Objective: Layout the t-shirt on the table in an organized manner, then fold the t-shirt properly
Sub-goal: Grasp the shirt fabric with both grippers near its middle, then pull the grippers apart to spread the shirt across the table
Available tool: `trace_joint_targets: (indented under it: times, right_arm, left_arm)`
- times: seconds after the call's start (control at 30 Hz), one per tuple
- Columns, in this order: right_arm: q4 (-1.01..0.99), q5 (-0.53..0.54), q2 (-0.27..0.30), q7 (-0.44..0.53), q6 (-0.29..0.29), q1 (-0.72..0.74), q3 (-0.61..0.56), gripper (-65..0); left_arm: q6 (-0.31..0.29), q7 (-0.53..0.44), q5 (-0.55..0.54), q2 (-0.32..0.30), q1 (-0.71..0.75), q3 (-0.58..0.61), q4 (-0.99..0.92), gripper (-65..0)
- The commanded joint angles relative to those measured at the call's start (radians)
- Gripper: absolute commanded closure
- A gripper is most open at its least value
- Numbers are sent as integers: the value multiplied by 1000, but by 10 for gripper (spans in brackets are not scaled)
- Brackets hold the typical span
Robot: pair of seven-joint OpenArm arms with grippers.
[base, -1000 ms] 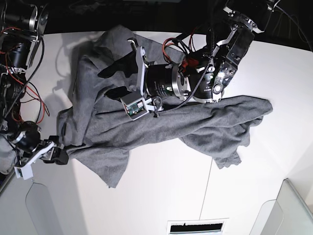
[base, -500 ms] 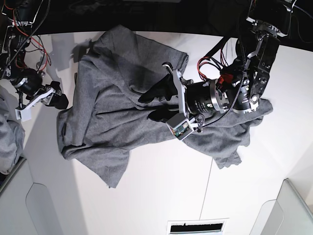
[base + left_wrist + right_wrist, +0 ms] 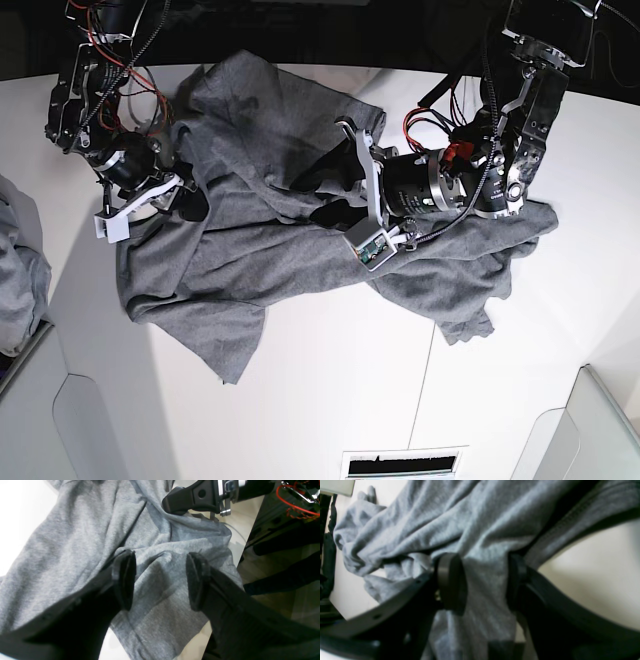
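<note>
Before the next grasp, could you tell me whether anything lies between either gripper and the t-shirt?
Nothing visible does. The left gripper and right gripper both hang open directly over the crumpled t-shirt, bare grey fabric showing between their jaws. Only the shirt lies on the table.

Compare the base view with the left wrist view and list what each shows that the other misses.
Base only: the whole crumpled heather-grey knit t-shirt spread across the wide white table, and both arms.
Left wrist only: the left gripper seen close, jaws open, shirt fabric showing in the gap between them.
Both: grey shirt folds, bare white tabletop, and the right gripper at the shirt.
</note>
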Motion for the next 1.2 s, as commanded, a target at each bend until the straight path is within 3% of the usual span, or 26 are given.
trace_joint_targets:
  times: [0.0,0.17,0.3,0.53,0.77,0.9,0.97,1.07,1.1,1.17]
  right_arm:
    - [18,20,-5,9,12,13,-16,-293]
    - [18,82,-8,31,28,14,-108,-293]
    - [18,72,-25,70,30,22,-179,-293]
    - [23,-100,-48,58,27,72,-237,-293]
    - [122,-130,33,55,18,63,-155,-293]
    - [142,-130,85,56,18,64,-103,-291]
    - [142,-129,103,63,18,64,-89,-241]
    - [142,-132,121,94,18,64,-71,-37]
    - [141,-132,122,104,18,64,-63,0]
    - [140,-144,122,114,19,64,-59,0]
  left_arm:
    - [-6,-25,-21,-3,-14,-3,16,-342]
    - [-6,-40,-21,-3,-14,-3,16,-342]
    - [-6,-23,-21,-6,-15,-3,16,-342]
    - [-6,-13,-19,-29,-17,-3,16,-342]
    - [-6,-27,-2,-91,-17,-5,16,-342]
    - [-6,-41,39,-94,-23,-5,-2,-342]
    - [9,-40,40,-94,-37,-5,-37,-342]
    - [19,-49,39,-94,-66,-5,-100,-342]
    - [19,-62,38,-94,-75,-5,-116,-342]
    - [19,-89,35,-92,-87,-5,-137,-342]
